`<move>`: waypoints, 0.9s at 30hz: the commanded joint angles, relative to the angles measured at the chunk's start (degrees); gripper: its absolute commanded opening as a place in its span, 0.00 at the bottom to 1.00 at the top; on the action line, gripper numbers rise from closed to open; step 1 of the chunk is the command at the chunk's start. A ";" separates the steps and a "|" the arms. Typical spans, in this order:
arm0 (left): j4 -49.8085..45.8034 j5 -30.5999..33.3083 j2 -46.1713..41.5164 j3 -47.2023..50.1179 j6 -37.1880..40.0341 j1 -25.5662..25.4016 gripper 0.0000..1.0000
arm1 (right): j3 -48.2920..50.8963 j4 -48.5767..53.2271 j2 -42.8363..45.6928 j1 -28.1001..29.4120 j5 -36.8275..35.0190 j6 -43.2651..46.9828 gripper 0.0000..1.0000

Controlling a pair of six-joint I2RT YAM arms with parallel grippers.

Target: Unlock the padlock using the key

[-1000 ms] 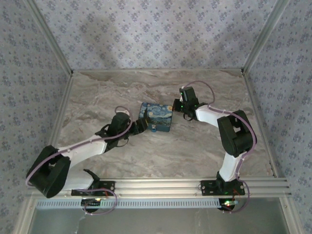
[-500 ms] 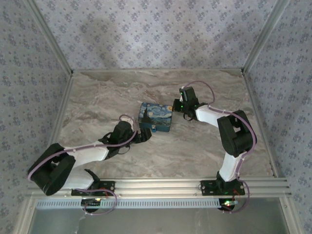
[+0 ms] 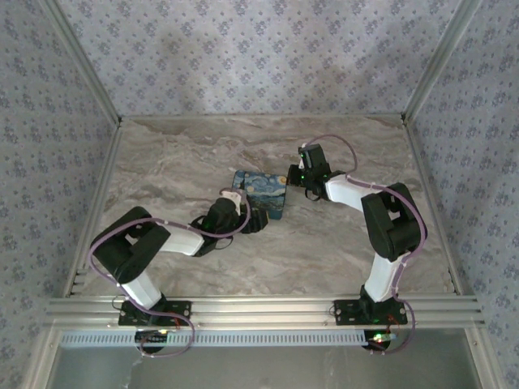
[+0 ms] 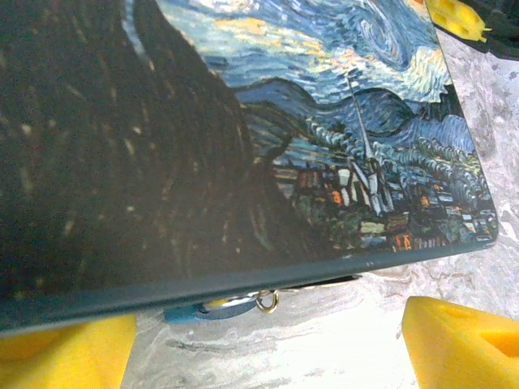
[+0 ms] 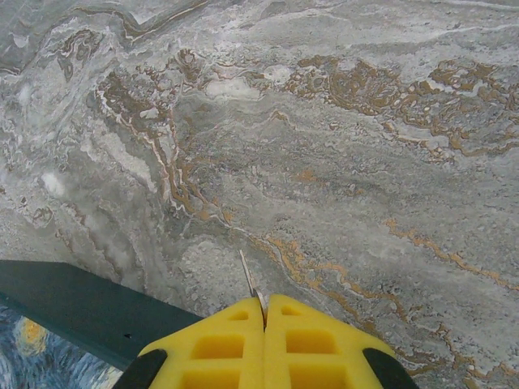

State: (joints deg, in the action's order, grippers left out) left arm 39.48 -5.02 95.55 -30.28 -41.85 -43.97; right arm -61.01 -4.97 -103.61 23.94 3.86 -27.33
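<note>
Approach: swinging wide-open, empty left gripper [image 4: 263, 348] round to box [image 4: 243, 121] front, bracketing padlock [image 4: 219, 308] for a steadying grip, keeping key [image 5: 247, 275] pinched in shut right gripper [image 5: 264, 312].

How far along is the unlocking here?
Done: the right claw is shut on a thin metal tip, apparently the key, beside the box. In hand: the open left claw faces the blue padlock at the box's front edge. Left: the key is apart from the padlock, so inserting and turning remain.
</note>
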 commanded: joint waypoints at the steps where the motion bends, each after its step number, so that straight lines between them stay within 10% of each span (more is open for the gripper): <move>1: 2.09 2.00 2.10 -1.86 4.34 -1.07 0.85 | -1.04 0.76 -1.49 0.56 1.28 1.40 0.00; 27: 12.97 -6.47 5.54 -1.71 11.17 -2.19 0.68 | -1.39 1.21 -2.11 0.57 1.32 1.45 0.00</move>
State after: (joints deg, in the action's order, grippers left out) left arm 47.24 -8.86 101.36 -31.73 -31.70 -45.87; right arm -61.56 -6.39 -104.60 23.66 3.64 -26.92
